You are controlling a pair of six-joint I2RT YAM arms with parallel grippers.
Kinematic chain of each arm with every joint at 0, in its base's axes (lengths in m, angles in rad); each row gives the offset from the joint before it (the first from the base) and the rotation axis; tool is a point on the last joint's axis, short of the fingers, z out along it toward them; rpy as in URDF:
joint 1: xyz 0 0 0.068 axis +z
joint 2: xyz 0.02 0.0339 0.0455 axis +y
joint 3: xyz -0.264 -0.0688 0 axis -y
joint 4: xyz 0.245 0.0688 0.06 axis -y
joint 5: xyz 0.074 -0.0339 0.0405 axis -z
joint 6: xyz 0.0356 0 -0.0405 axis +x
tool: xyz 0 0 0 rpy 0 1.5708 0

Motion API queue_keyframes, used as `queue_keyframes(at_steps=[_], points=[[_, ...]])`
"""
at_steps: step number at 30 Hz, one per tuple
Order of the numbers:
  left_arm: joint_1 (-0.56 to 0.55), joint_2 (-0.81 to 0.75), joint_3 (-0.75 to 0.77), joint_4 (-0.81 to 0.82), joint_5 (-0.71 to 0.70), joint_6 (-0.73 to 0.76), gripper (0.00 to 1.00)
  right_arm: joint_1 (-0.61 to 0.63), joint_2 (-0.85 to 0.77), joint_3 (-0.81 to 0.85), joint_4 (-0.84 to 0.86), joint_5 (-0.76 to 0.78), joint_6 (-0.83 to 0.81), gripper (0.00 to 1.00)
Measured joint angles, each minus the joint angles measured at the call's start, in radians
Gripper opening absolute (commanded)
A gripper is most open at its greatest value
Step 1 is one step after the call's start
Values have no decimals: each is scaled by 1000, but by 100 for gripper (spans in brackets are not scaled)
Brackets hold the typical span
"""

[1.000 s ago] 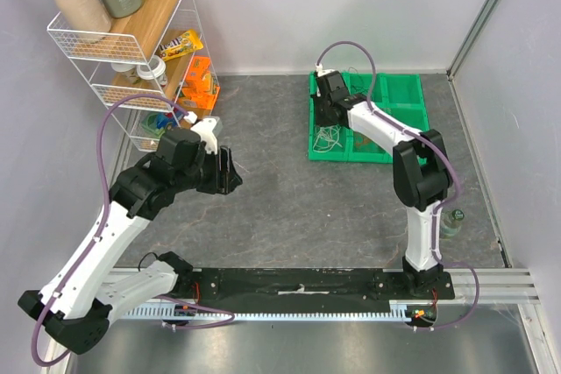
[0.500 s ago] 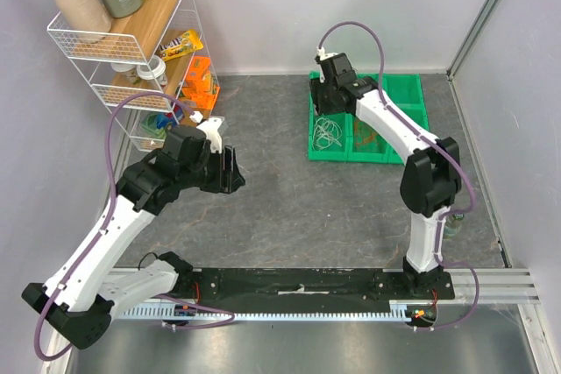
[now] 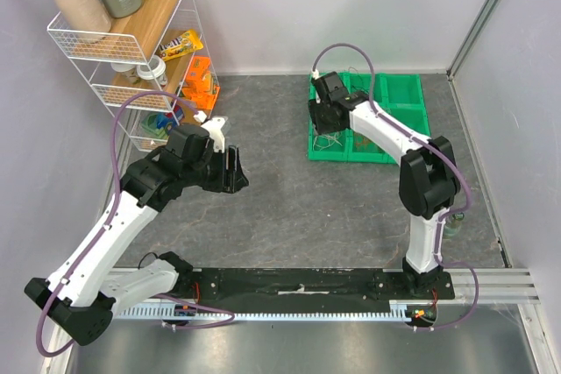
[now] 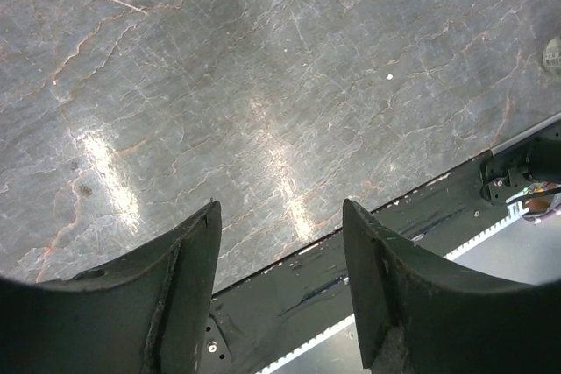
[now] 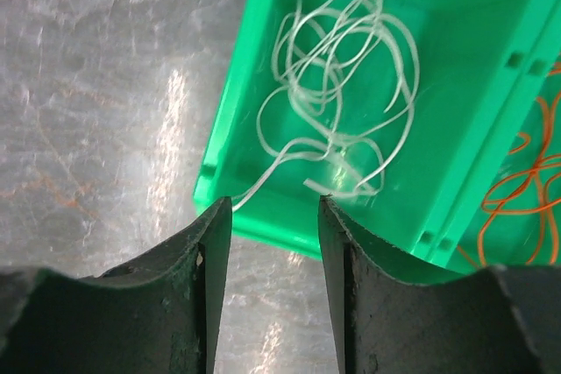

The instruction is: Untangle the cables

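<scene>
A loopy bunch of white cable (image 5: 337, 98) lies in the near left compartment of the green bin (image 5: 254, 155); it also shows in the top view (image 3: 329, 138). An orange cable (image 5: 526, 181) lies in the compartment beside it. My right gripper (image 5: 273, 208) is open and empty, hovering over the bin's near left edge, with one cable end reaching over the rim near its left finger. In the top view it (image 3: 321, 116) hangs over the bin (image 3: 412, 94). My left gripper (image 4: 279, 216) is open and empty above the bare grey table, also seen from the top (image 3: 233, 171). A thin dark cable is visible at the back of the bin.
A white wire shelf rack (image 3: 131, 50) with bottles, snacks and orange items stands at the back left. The black base rail (image 3: 307, 285) runs along the near edge; it shows in the left wrist view (image 4: 351, 286). A small round object (image 3: 451, 219) sits beside the right arm.
My right gripper rose from the bin and has come back down over its near left compartment. The left arm has drifted slightly right.
</scene>
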Motion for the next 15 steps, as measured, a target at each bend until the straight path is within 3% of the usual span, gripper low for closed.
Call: queue_keyframes(at_steps=[7, 11, 15], points=[[0, 0, 2, 0, -3, -40, 66, 133, -163, -196, 11, 6, 16, 59], [0, 0, 9, 4, -8, -77, 67, 203, -360, -387, 25, -1, 35, 68], [0, 2, 23, 59, -8, -110, 68, 188, -592, -514, 13, 31, 47, 79]])
